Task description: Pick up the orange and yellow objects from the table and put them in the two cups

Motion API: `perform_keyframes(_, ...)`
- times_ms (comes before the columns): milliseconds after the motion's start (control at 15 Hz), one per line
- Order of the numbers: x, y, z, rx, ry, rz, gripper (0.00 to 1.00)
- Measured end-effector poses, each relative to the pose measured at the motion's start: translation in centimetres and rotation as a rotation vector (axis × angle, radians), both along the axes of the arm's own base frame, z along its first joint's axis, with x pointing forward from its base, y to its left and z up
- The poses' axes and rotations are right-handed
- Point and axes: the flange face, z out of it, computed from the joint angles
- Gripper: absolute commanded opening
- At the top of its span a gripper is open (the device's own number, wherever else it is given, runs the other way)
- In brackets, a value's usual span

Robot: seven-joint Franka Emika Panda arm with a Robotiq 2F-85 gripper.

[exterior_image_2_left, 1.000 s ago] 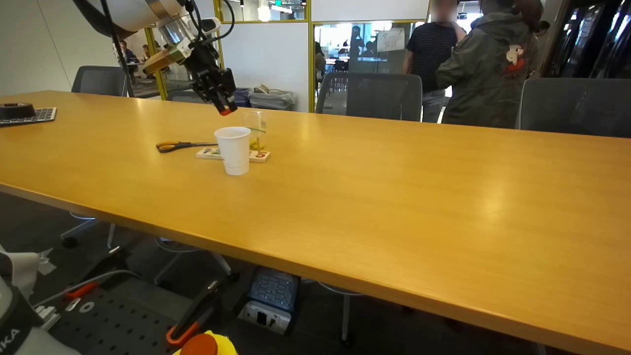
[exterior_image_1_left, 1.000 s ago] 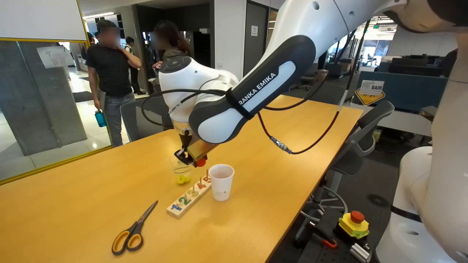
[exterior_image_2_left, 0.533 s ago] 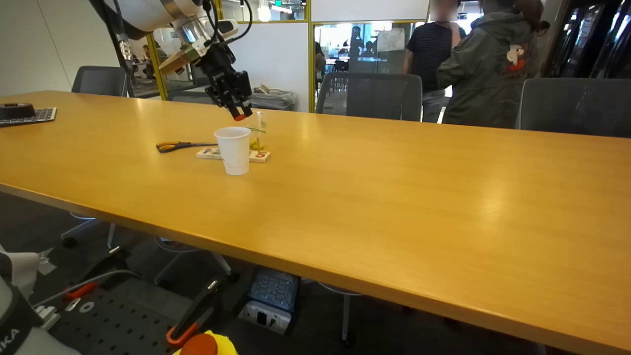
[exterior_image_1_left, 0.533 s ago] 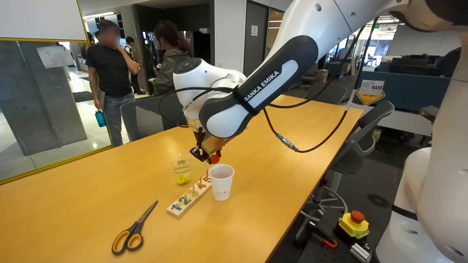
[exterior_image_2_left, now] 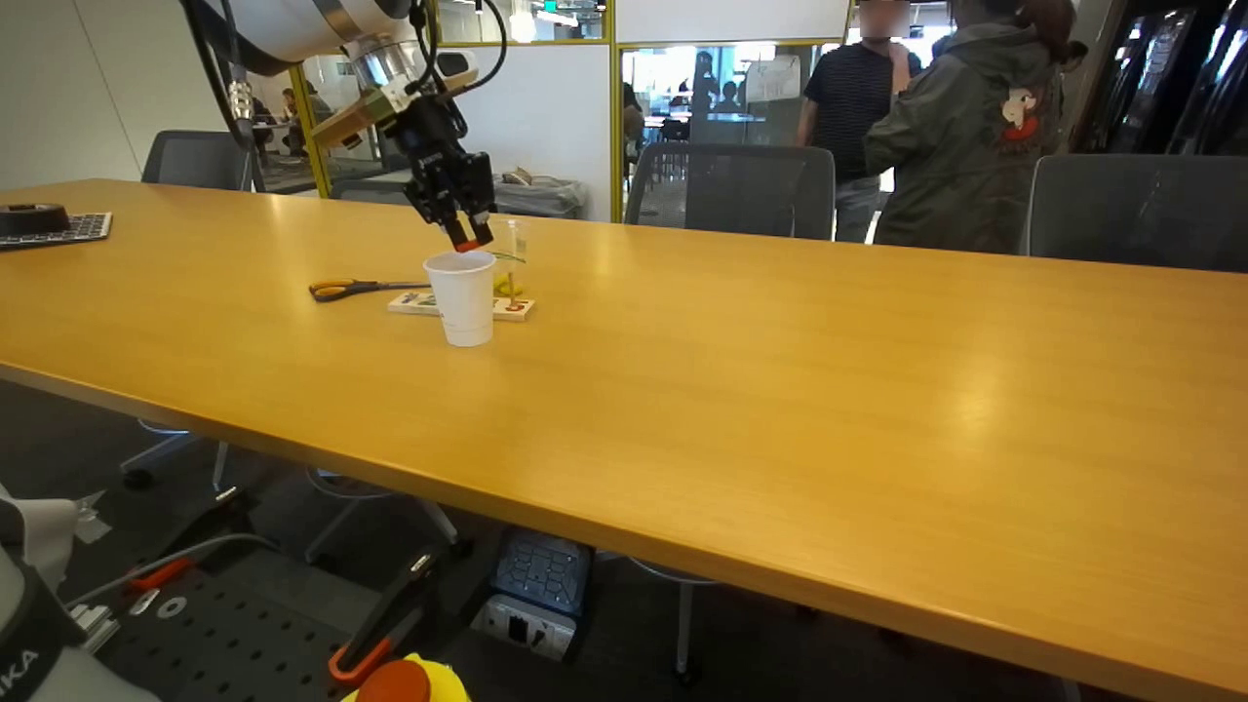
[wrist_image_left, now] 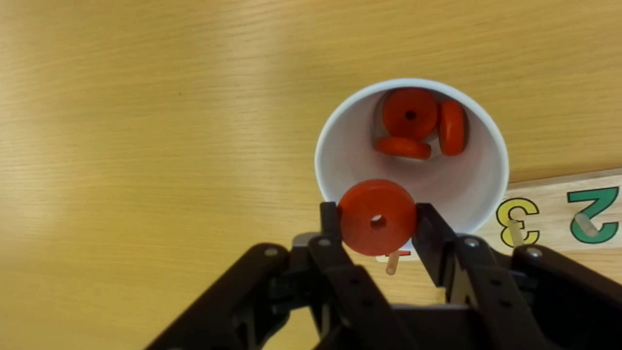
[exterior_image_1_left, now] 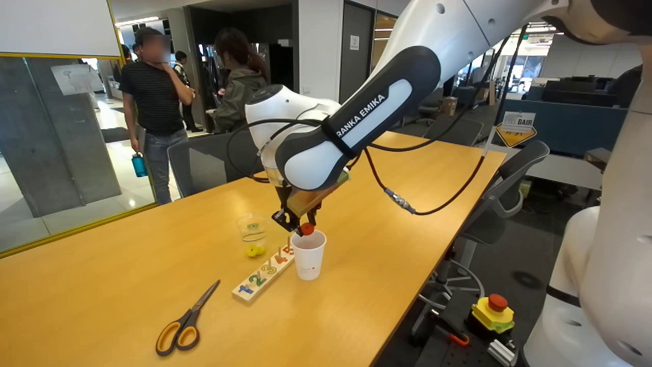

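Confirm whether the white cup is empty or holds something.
Not empty: the wrist view shows three red-orange discs inside the white cup; the gripper holds a fourth disc.

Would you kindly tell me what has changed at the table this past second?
The pincer has carried a red disc across and down to the white cup, without letting go. That cup, the clear cup, scissors and yellow discs stayed put.

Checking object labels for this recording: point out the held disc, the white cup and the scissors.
Held disc (wrist_image_left: 377, 203): wrist view, on its flat face just above the hole.
White cup (exterior_image_1_left: 308, 261): in an exterior view, on its outer wall.
Scissors (exterior_image_1_left: 193, 310): in an exterior view, where the blades meet the handles.
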Motion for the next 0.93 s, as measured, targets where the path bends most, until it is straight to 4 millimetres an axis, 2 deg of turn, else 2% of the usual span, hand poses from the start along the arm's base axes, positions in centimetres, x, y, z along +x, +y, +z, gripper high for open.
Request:
perform_keyframes(67,-0.1,0.1,0.0,0.012,0.009,0.001,0.2)
perform_keyframes(133,-0.1,0.2,-0.1,0.023,0.016,0.002,0.55)
perform_keyframes(200,-0.1,0.2,-0.1,0.033,0.022,0.001,0.68)
perform_keyframes(267,-0.1,0.2,-0.1,0.04,0.026,-0.002,0.73)
perform_keyframes(467,-0.2,-0.2,-0.2,0.054,0.045,-0.015,0.97)
perform_keyframes(667,-0.1,-1.8,0.6,0.077,0.062,-0.004,1.0)
perform_keyframes(800,-0.4,-3.6,2.3,0.107,0.085,0.029,1.0)
perform_keyframes(933,-1.8,-5.3,4.7,0.14,0.127,0.073,1.0)
